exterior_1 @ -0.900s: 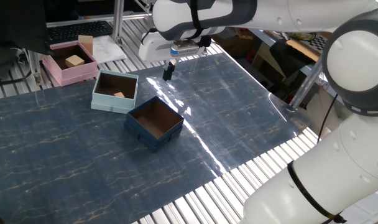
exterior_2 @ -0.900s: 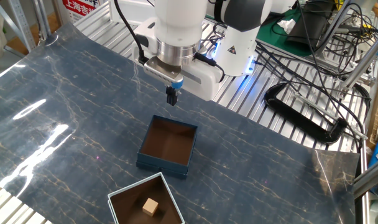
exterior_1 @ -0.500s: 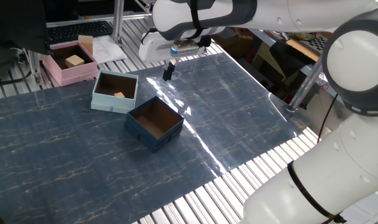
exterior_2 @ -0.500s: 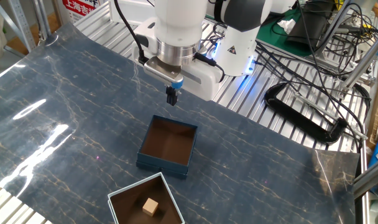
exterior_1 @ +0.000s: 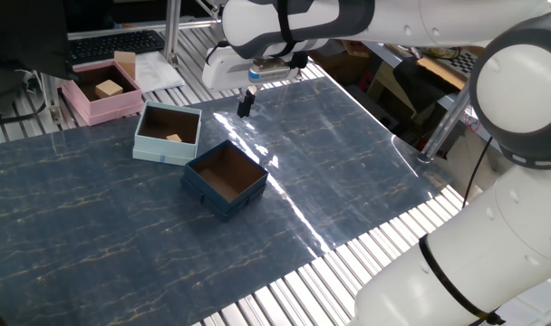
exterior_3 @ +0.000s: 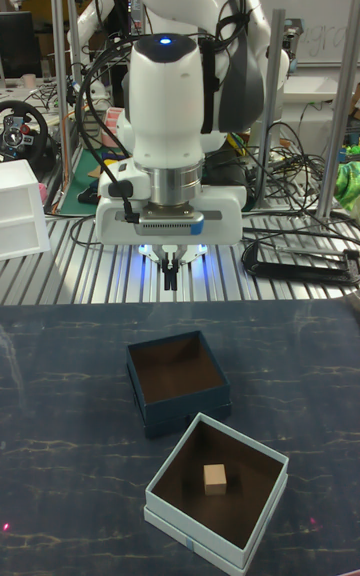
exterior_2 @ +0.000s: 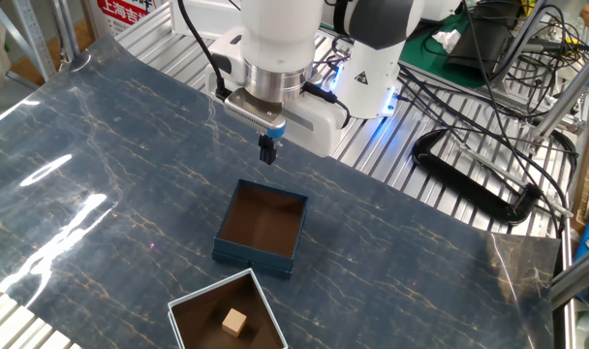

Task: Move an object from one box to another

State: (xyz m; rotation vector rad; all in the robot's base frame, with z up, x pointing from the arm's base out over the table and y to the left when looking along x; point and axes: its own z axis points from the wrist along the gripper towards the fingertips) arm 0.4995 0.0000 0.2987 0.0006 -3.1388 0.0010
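Observation:
A small tan wooden cube [exterior_1: 173,139] [exterior_2: 235,322] [exterior_3: 215,479] lies inside the light-blue box [exterior_1: 145,142] [exterior_2: 180,308] [exterior_3: 168,508]. Right beside it stands the dark navy box [exterior_1: 205,187] [exterior_2: 252,258] [exterior_3: 146,406], its brown inside holding nothing. My gripper [exterior_1: 245,106] [exterior_2: 267,152] [exterior_3: 171,278] hangs in the air above the mat, beyond the navy box on the side away from the light-blue box. Its fingers are pressed together with nothing between them.
A pink box [exterior_1: 83,107] with a larger tan block [exterior_1: 109,89] sits off the mat near a keyboard [exterior_1: 112,43]. Black cables [exterior_2: 479,174] lie on the slatted table beside the robot base. A white drawer unit [exterior_3: 22,208] stands at the left.

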